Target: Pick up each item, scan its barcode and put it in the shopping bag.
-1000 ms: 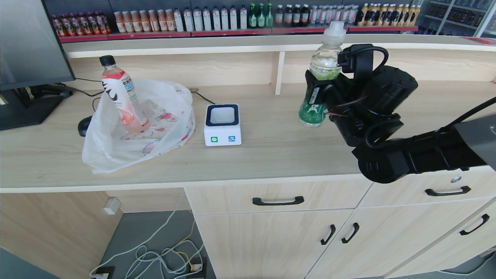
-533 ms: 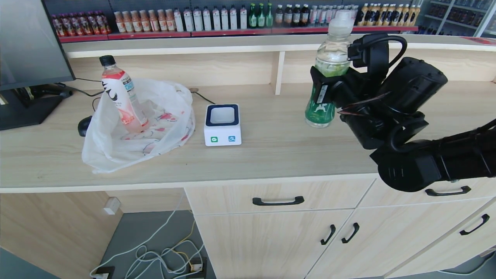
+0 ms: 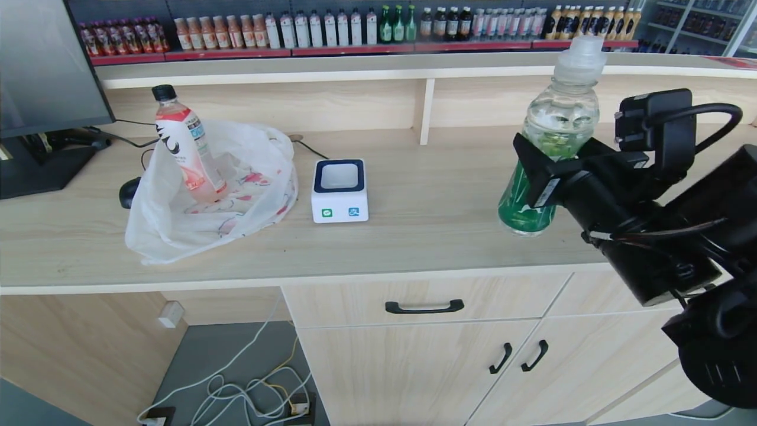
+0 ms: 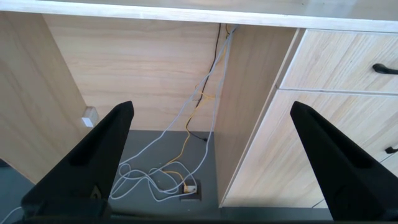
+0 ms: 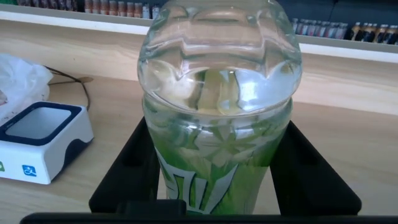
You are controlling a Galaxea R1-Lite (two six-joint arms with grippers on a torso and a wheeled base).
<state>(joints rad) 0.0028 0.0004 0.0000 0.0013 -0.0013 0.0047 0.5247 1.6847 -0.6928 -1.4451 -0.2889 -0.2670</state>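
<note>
My right gripper (image 3: 547, 168) is shut on a clear bottle with a green label (image 3: 547, 148) and a white cap, held upright in the air above the counter's front right part. The same green-label bottle (image 5: 217, 118) stands between the black fingers (image 5: 127, 171) in the right wrist view. The white scanner box (image 3: 339, 189) with a dark-rimmed window sits mid-counter, left of the bottle; the scanner (image 5: 40, 140) also appears in the right wrist view. Further left a white shopping bag (image 3: 210, 192) holds a pink-drink bottle (image 3: 186, 145) leaning upright. My left gripper (image 4: 211, 162) is open in front of the counter, facing cables.
A monitor (image 3: 47, 77) and a black mouse (image 3: 127, 192) stand at the counter's far left. A raised shelf ledge (image 3: 378, 62) runs along the back, with stocked drink shelves behind. Drawers with black handles (image 3: 424, 307) sit under the counter (image 3: 414, 236).
My right arm has carried the green-label bottle rightward toward me; the bottle now hangs nearer the front edge. Bag, scanner and pink bottle have not moved.
</note>
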